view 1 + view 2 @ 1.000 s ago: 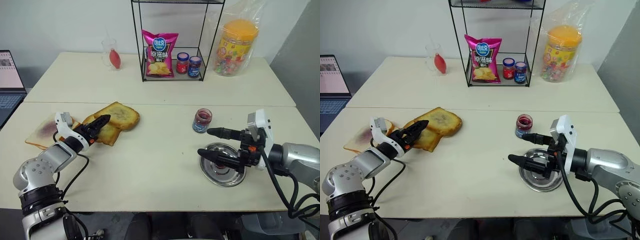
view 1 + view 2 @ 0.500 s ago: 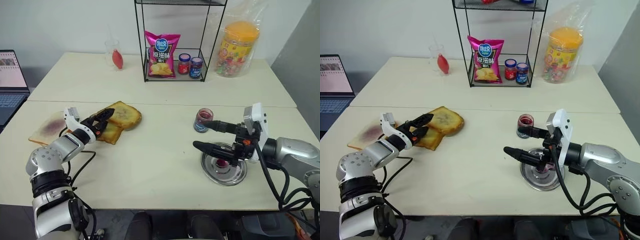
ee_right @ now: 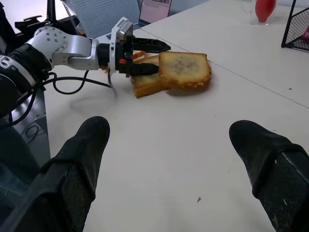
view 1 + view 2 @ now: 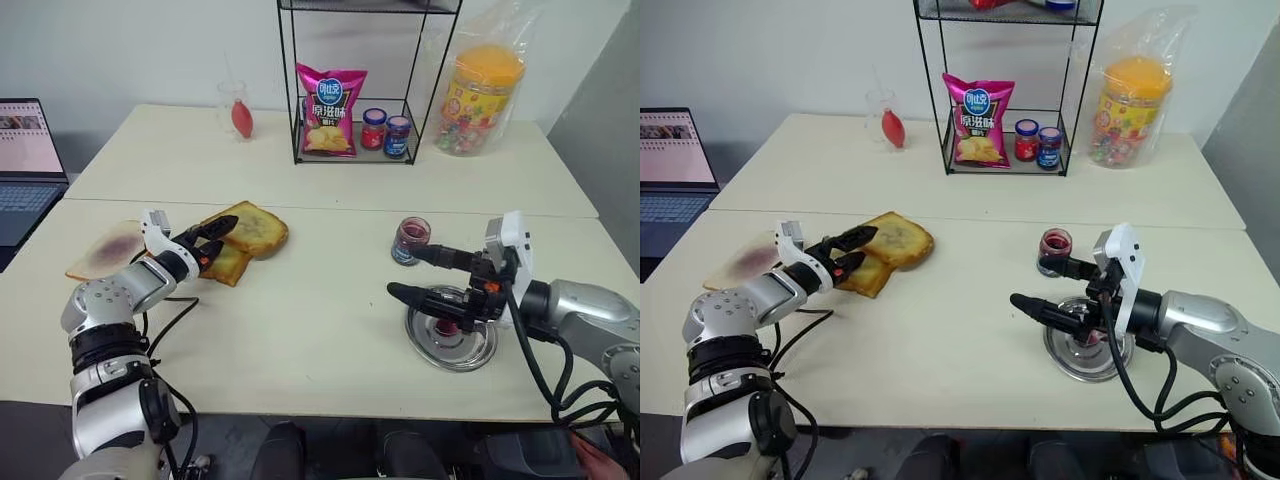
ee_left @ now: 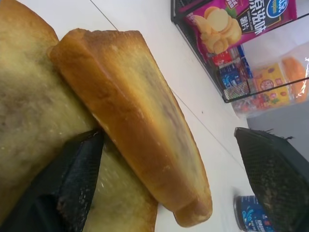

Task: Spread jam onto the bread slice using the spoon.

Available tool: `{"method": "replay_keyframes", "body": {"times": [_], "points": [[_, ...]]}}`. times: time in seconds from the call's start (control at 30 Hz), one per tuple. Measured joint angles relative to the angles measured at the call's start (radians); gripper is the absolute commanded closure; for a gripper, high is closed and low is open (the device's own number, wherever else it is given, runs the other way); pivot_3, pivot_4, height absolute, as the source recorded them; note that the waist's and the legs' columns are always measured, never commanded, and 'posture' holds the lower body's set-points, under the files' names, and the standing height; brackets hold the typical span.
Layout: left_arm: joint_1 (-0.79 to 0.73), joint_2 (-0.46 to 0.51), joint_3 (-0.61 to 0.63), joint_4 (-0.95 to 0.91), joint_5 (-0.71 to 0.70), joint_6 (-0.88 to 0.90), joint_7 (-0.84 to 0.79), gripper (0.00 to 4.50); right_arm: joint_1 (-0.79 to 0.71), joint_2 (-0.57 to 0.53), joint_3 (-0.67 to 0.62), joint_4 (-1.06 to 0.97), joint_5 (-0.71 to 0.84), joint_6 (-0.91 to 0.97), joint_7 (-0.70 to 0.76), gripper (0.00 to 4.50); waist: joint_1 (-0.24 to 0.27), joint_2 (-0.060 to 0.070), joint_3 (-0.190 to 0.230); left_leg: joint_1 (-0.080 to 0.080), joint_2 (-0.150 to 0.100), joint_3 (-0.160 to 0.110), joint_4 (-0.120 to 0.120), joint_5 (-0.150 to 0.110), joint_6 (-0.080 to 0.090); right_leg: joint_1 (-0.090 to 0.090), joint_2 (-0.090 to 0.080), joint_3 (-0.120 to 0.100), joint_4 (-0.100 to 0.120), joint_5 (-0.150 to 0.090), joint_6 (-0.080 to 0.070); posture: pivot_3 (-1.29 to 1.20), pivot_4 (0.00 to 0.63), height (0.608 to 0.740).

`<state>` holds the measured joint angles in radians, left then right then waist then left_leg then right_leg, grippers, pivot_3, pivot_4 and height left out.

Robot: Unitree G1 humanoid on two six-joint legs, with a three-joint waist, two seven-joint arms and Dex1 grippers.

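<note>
While the left claw (image 4: 218,236) is spread around the golden, thick-crusted bread slice (image 4: 255,228) on the matte tabletop (image 4: 300,320), the right claw (image 4: 407,273) is held wide and empty above a round steel plate (image 4: 450,340).

Two head views look forward and down over the pale cream table (image 4: 330,330), side by side (nearly the same scene). The left wrist view sits very close against the golden-brown toasted bread slice (image 5: 135,125). The right wrist view faces across the table toward that same slice.
</note>
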<state>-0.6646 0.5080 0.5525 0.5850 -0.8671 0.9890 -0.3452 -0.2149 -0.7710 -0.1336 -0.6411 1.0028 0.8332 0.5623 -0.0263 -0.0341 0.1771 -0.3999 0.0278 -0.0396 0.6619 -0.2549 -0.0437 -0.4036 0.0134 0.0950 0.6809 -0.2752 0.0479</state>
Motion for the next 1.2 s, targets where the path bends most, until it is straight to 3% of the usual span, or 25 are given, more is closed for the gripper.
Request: {"method": "replay_keyframes", "body": {"times": [0.57, 0.67, 0.8, 0.93, 1.1, 1.2], "points": [[-0.034, -0.013, -0.017, 0.054, 0.064, -0.015, -0.039, 4.1, 0.0, 0.005, -0.002, 0.0, 0.0, 0.0, -0.011, 0.0, -0.002, 0.0, 0.0, -0.001, 0.0, 0.0, 0.0, 0.0, 0.0, -0.001, 0.0, 0.001, -0.001, 0.001, 0.001, 0.0, 0.15, 0.74], [-0.042, -0.014, -0.017, 0.054, 0.065, -0.015, -0.039, 4.48, 0.0, 0.006, -0.002, 0.0, 0.0, 0.0, -0.015, 0.0, -0.002, 0.0, 0.0, -0.001, 0.0, 0.0, 0.0, 0.0, 0.0, -0.001, 0.0, 0.001, -0.001, 0.001, 0.001, 0.0, 0.15, 0.74], [-0.055, -0.015, -0.02, 0.05, 0.065, -0.01, -0.042, 4.48, -0.002, 0.007, -0.002, 0.0, 0.001, 0.0, -0.021, 0.0, -0.003, 0.0, 0.0, -0.002, 0.0, 0.0, 0.0, 0.0, 0.0, -0.001, 0.0, 0.001, -0.001, 0.001, 0.001, 0.0, 0.15, 0.74], [-0.057, 0.01, -0.104, -0.039, 0.066, 0.039, -0.133, 4.48, -0.004, 0.006, -0.003, -0.001, 0.004, 0.005, -0.028, 0.0, -0.004, -0.001, 0.001, -0.002, 0.0, 0.0, -0.001, 0.0, -0.001, -0.002, 0.0, 0.001, -0.002, 0.001, 0.001, 0.0, 0.15, 0.74], [-0.079, 0.226, -0.351, -0.29, 0.062, 0.127, -0.496, 4.48, 0.019, -0.034, -0.066, -0.019, 0.06, 0.029, -0.032, 0.0, -0.008, -0.002, 0.003, -0.003, 0.001, 0.001, -0.002, 0.0, -0.001, -0.004, 0.001, 0.001, -0.002, 0.001, -0.002, 0.0, 0.15, 0.74], [-0.097, 0.299, -0.458, -0.384, 0.063, 0.133, -0.654, 4.48, 0.044, -0.035, -0.081, -0.038, 0.083, 0.034, -0.041, 0.0, -0.007, -0.001, 0.003, -0.002, 0.001, 0.001, -0.003, 0.0, -0.001, -0.003, 0.001, 0.001, -0.002, -0.001, -0.001, 0.0, 0.15, 0.74]]}}
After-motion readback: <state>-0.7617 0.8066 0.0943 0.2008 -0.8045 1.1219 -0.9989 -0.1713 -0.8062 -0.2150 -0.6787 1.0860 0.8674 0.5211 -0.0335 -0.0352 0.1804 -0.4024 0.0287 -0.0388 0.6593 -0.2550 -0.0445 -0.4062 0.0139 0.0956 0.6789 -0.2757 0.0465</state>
